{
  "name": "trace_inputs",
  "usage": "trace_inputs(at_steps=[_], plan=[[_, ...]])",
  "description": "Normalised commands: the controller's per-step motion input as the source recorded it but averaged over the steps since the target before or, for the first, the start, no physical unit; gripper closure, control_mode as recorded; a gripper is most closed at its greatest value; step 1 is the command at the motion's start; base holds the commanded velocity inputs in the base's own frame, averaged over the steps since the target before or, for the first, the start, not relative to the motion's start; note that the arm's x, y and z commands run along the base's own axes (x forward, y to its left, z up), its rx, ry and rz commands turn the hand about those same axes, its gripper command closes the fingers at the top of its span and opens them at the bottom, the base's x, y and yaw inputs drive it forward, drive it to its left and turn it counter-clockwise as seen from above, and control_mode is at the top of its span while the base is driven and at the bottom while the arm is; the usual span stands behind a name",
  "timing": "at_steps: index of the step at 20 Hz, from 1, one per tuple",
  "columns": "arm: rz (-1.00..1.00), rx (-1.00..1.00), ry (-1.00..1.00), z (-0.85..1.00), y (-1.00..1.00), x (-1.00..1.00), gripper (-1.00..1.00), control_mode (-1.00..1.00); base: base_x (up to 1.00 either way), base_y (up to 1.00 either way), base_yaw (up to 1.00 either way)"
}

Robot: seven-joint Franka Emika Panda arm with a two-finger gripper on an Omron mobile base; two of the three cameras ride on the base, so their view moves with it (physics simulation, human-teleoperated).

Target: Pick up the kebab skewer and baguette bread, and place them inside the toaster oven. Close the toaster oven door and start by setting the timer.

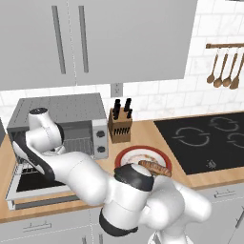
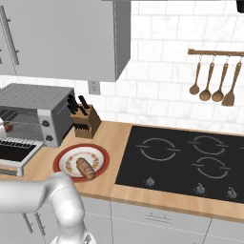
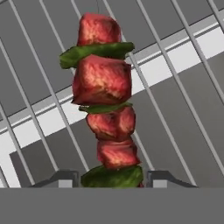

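Note:
The kebab skewer (image 3: 105,83), red meat chunks with green pieces between them, lies along the wire rack (image 3: 183,65) inside the toaster oven (image 1: 71,112). My gripper (image 3: 113,178) has a fingertip close on each side of the skewer's near end; whether they still press on it I cannot tell. The toaster oven door (image 1: 28,188) is folded down open, and my arm reaches in over it. The baguette bread (image 1: 155,167) (image 2: 86,167) lies on a red-rimmed plate (image 1: 125,155) (image 2: 62,157) to the right of the oven.
A knife block (image 1: 120,125) (image 2: 86,121) stands between the oven and the plate. A black cooktop (image 1: 209,138) (image 2: 181,157) takes up the counter's right side. Wooden utensils (image 2: 212,81) hang on the wall above it. Cabinets hang over the oven.

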Motion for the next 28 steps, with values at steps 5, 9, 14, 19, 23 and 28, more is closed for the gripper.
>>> trace_inputs(at_steps=[5,9,14,19,23,28], plan=[[0.00,0.00,0.00,0.01,0.00,-0.02,-1.00,-1.00,0.00,0.00,0.00],[0.00,0.00,0.00,0.39,-0.03,-0.52,-1.00,-1.00,0.00,0.00,0.00],[0.02,0.00,0.01,0.31,-0.52,-0.99,-1.00,-1.00,0.00,0.00,0.00],[0.13,-0.02,0.00,0.05,-0.98,-0.92,-1.00,-1.00,0.00,0.00,0.00],[0.22,-0.04,0.02,0.11,-1.00,-0.82,-1.00,-1.00,0.00,0.00,0.00],[0.27,-0.07,0.06,0.30,-1.00,-0.55,-1.00,-1.00,0.00,0.00,0.00]])
